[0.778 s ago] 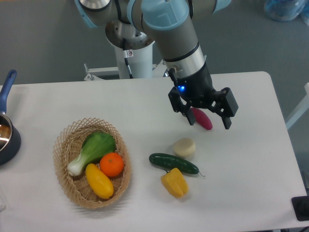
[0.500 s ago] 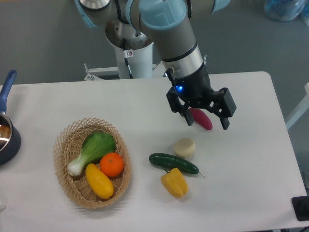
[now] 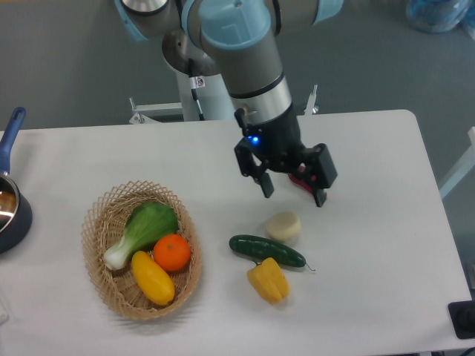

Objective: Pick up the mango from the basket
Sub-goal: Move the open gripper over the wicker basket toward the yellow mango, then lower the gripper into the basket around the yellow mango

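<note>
The mango [image 3: 153, 277] is a smooth yellow oval lying at the front of the wicker basket [image 3: 100, 236] on the table's left. Beside it in the basket sit a round orange [image 3: 172, 252] and a green bok choy [image 3: 142, 231]. My gripper [image 3: 293, 193] hangs open above the table's middle, well to the right of the basket, with nothing between its fingers.
A magenta vegetable [image 3: 300, 180] lies mostly hidden behind the gripper. A pale round vegetable [image 3: 284, 226], a dark cucumber [image 3: 266, 251] and a yellow bell pepper [image 3: 269, 280] lie right of the basket. A blue-handled pot [image 3: 10, 200] stands at the left edge.
The gripper has moved left, toward the basket side, and now covers most of the magenta vegetable. It stays open. Nothing on the table has shifted.
</note>
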`<state>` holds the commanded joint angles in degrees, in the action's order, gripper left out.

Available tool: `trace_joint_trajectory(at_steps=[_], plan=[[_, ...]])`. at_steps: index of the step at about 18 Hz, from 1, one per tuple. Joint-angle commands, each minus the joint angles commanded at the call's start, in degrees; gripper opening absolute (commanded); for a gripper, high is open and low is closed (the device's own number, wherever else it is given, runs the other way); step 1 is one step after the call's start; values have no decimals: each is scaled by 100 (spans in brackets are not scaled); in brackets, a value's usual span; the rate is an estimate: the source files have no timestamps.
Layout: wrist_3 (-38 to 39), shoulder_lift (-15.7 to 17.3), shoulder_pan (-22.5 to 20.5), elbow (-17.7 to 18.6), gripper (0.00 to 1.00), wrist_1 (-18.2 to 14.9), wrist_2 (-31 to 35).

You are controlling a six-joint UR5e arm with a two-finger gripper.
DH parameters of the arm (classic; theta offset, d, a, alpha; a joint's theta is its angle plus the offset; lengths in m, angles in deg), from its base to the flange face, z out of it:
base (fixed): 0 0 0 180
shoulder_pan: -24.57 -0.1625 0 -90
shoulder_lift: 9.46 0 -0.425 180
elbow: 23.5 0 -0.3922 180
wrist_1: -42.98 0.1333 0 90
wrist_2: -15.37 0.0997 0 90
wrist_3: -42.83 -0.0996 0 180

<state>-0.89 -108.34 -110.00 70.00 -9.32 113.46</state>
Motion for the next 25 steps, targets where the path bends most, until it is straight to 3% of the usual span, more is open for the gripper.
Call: trace_joint_trajectory(at_steps=[4, 8, 11, 15, 21, 25], plan=[[590, -26, 396, 265, 100, -9, -61], [2250, -114, 625, 573, 100, 0, -526], [2752, -395, 809, 433, 100, 9, -790], [4149, -913, 1029, 100, 100, 9, -1002], [4845, -1713, 1363, -419, 100, 237, -1002], [4837, -1933, 1390, -455, 100, 316, -1011]])
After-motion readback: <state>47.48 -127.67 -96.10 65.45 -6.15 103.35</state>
